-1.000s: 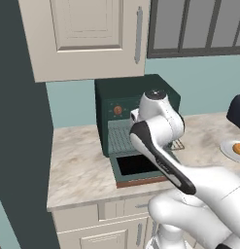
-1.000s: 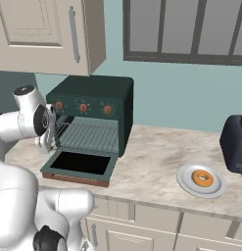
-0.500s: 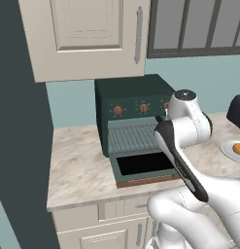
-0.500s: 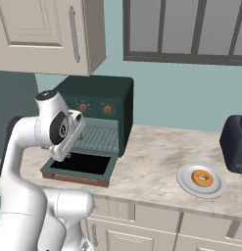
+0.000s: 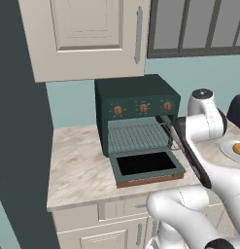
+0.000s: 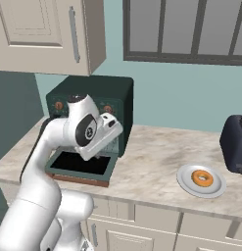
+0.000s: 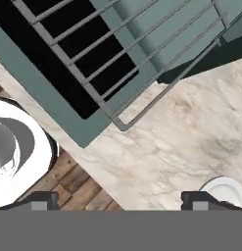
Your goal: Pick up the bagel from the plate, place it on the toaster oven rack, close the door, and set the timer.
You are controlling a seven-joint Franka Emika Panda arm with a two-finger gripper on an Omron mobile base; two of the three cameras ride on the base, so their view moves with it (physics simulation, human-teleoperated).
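Note:
The bagel (image 6: 202,178) is a small orange-brown ring lying on the white plate (image 6: 187,182) on the counter, to the right of the dark green toaster oven (image 6: 120,100). The oven's door (image 5: 145,165) lies open and flat, and the grey wire rack (image 5: 138,136) sticks out of the oven mouth. My gripper (image 7: 121,201) hangs open over bare counter beside the door's right corner, with nothing between its fingers. In the hand view, the rim of the plate (image 7: 225,189) shows at the lower right. The wrist (image 6: 86,130) is in front of the oven.
A dark toaster (image 6: 235,143) stands at the right end of the counter behind the plate. Cream wall cabinets (image 5: 92,34) hang above the oven. A window (image 6: 191,29) is set in the teal wall. The counter's front edge runs just below the open door.
The arm has swung to the right, from in front of the oven's left half to past the door's right corner. The gripper has stayed open.

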